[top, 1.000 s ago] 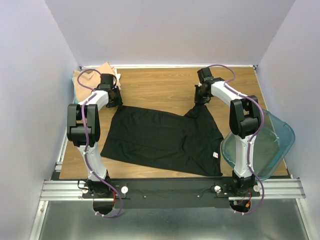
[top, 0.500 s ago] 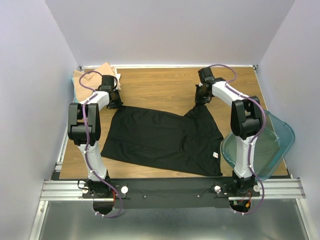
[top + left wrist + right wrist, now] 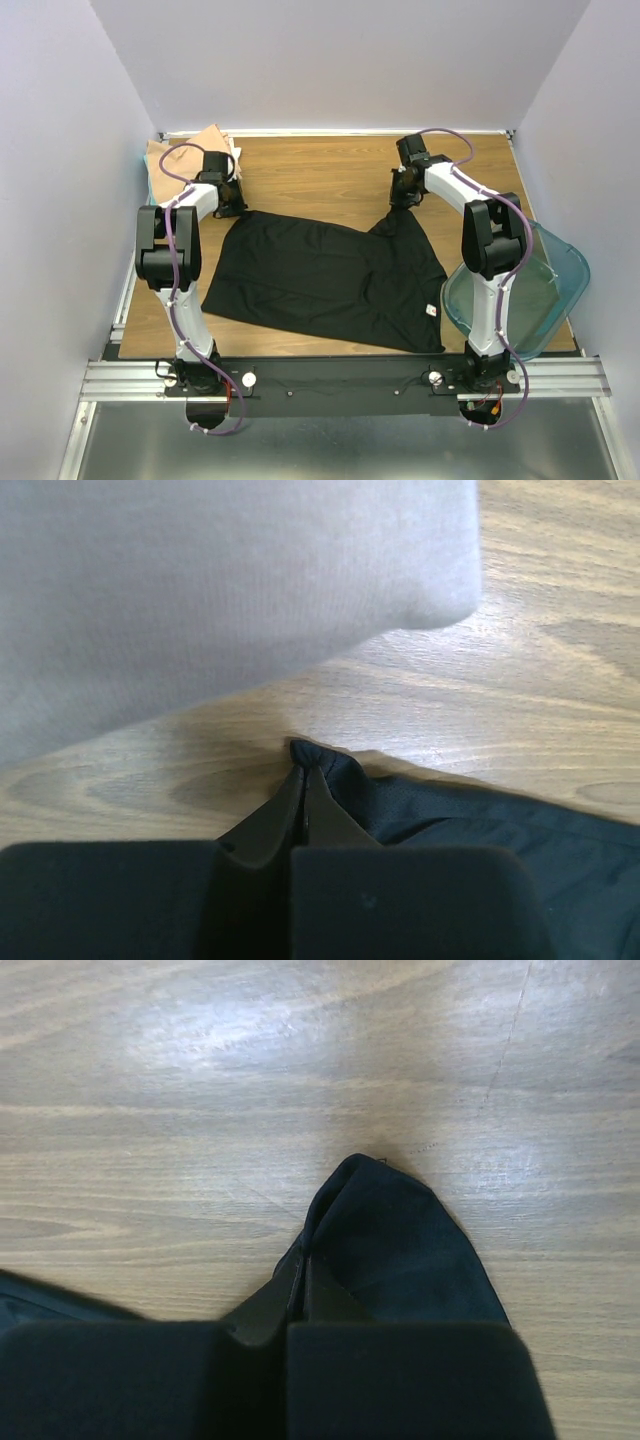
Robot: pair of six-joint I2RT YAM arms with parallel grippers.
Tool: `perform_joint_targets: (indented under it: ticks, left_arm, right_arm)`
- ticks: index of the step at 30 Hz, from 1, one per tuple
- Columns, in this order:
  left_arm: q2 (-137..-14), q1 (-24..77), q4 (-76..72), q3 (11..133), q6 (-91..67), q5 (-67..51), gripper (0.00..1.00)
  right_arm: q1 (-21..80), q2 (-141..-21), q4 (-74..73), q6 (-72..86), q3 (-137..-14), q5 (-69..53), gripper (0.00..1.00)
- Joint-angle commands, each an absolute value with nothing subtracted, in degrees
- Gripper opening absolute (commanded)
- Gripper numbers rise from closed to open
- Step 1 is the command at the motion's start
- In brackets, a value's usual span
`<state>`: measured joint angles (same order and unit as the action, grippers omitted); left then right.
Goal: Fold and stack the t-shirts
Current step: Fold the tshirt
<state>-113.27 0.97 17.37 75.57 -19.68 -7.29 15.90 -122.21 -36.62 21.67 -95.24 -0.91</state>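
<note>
Black t-shirt (image 3: 330, 280): we see it spread out across the middle of the counter (image 3: 320, 165), its small white tag at the near right corner.
Left gripper (image 3: 303, 780): pressed together, and we've got the shirt's far left corner pinched between the tips.
Right gripper (image 3: 303, 1272): pinching the far right corner, where the cloth peaks up.
Tan t-shirt (image 3: 200, 145): we spot it at the counter's far left corner, near the left gripper.
Teal bin (image 3: 545, 285): overhanging the counter's right edge.
</note>
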Motion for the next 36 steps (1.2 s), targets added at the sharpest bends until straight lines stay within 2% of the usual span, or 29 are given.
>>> perform_joint_targets:
  ticks: [1, 13, 18, 23, 29, 36]
  left_arm:
    - [-115.9, 0.7, 17.5, 79.5, -18.7, -10.1, 0.00]
    - [-121.9, -1.4, 19.2, 93.6, -17.8, -15.9, 0.00]
    - [-121.9, -2.8, 17.2, 94.2, -18.8, -20.9, 0.00]
    - [-118.7, -4.5, 14.2, 89.9, -17.6, -22.7, 0.00]
    - [-114.4, -5.9, 14.1, 84.8, -13.2, -25.0, 0.00]
    - [-111.8, -6.8, 17.7, 82.4, -11.5, -21.8, 0.00]
  right_arm:
    - [15.4, -122.6, -37.6, 22.8, -99.5, -0.3, 0.00]
    - [12.3, -130.2, -40.9, 22.2, -115.9, -0.6, 0.00]
    - [11.9, -130.7, -43.6, 21.9, -120.2, -0.4, 0.00]
    - [11.9, -124.8, -44.6, 22.8, -115.4, -1.6, 0.00]
    - [11.9, -113.7, -46.2, 24.5, -102.9, -4.9, 0.01]
    - [12.8, -103.4, -48.9, 26.8, -90.7, -6.9, 0.01]
